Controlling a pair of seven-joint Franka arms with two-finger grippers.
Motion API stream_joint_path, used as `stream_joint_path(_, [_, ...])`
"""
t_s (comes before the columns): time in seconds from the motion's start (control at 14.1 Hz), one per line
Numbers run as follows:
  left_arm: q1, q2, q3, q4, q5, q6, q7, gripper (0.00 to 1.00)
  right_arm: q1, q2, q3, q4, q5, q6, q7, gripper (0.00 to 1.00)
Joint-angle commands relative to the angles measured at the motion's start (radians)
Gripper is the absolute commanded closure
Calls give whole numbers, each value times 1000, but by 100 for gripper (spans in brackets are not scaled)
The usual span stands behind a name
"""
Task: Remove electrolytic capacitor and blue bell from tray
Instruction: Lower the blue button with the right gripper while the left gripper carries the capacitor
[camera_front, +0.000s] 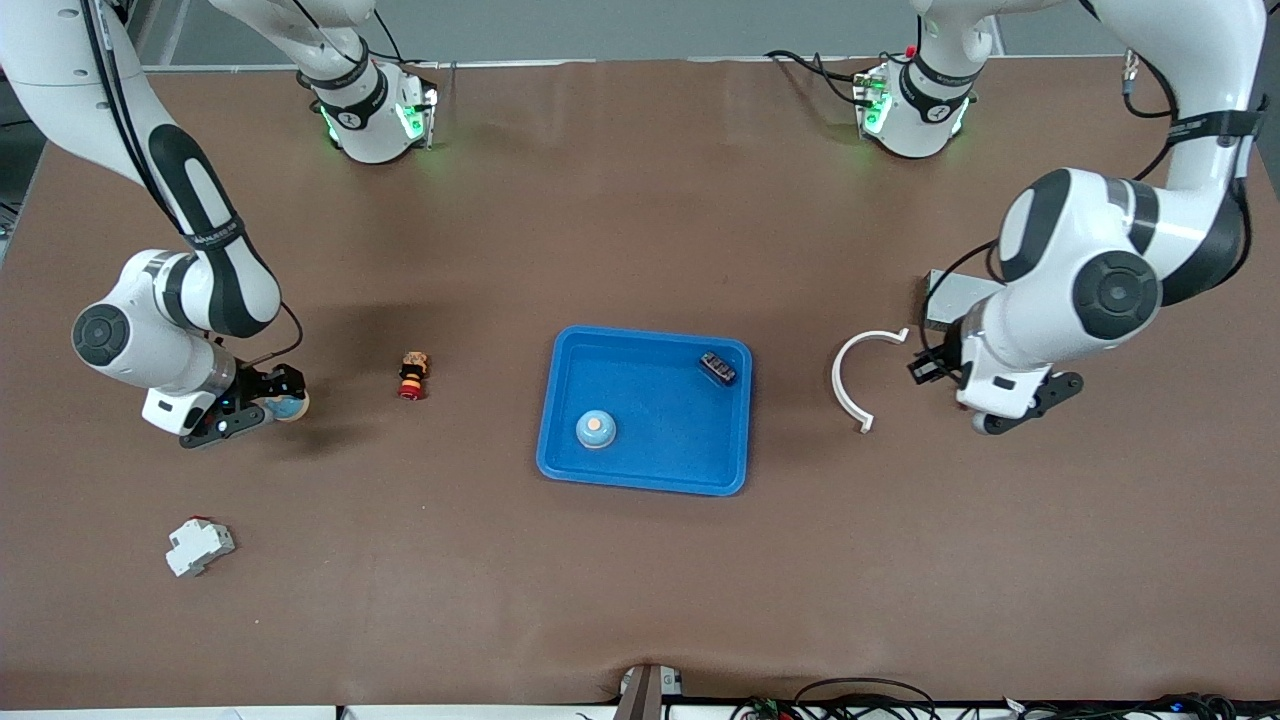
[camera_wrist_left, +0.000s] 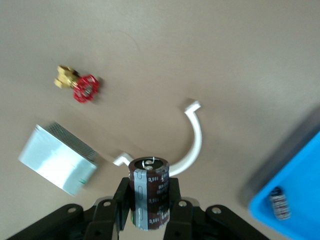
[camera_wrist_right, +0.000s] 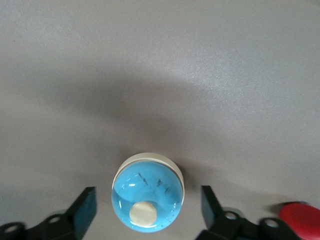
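Observation:
My left gripper (camera_wrist_left: 150, 189) is shut on a dark brown capacitor (camera_wrist_left: 149, 176) with a grey stripe, held upright over the table beside a white curved bracket (camera_front: 858, 381). In the front view the left gripper (camera_front: 924, 368) is toward the left arm's end of the table. A blue dome bell (camera_wrist_right: 148, 194) with a cream button sits on the table between the spread fingers of my right gripper (camera_wrist_right: 147, 198), with a gap on each side. That bell (camera_front: 291, 406) and the right gripper (camera_front: 262, 402) are toward the right arm's end. The blue tray (camera_front: 640, 480) holds another bell (camera_front: 595, 430) and another capacitor (camera_front: 717, 368).
A grey box (camera_front: 955, 298) lies by the left arm. A small toy figure with a red base lies between the right gripper and the tray. A white breaker (camera_front: 198, 547) sits nearer the front camera. The left wrist view shows a valve (camera_wrist_left: 80, 86) by the box (camera_wrist_left: 57, 166).

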Motion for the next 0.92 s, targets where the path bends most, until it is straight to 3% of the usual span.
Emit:
stream_joint_path(0.0, [84,-64,-11,-76,-13,1,180,100,-19,10,22,31,1,-17,-11,0])
stream_joint_path(0.21, [144,-81,-11,-143,-12,79,307,100,-4,-20,47,43,1,-81,18,0])
stream_joint_path(0.5, [158,-80,-11,-234,-4,246,406,100,60,-60,108,122,1,-250,272,0])
stream_joint_path(0.71, [146,-57,-11,-335,-1,434,409,100,195,-60,118,167,1,-293,544,0])
stream_joint_path(0.85, [146,-17,-12,-350,54,493,400,100,279,-56,116,190,1,-290,701,0])
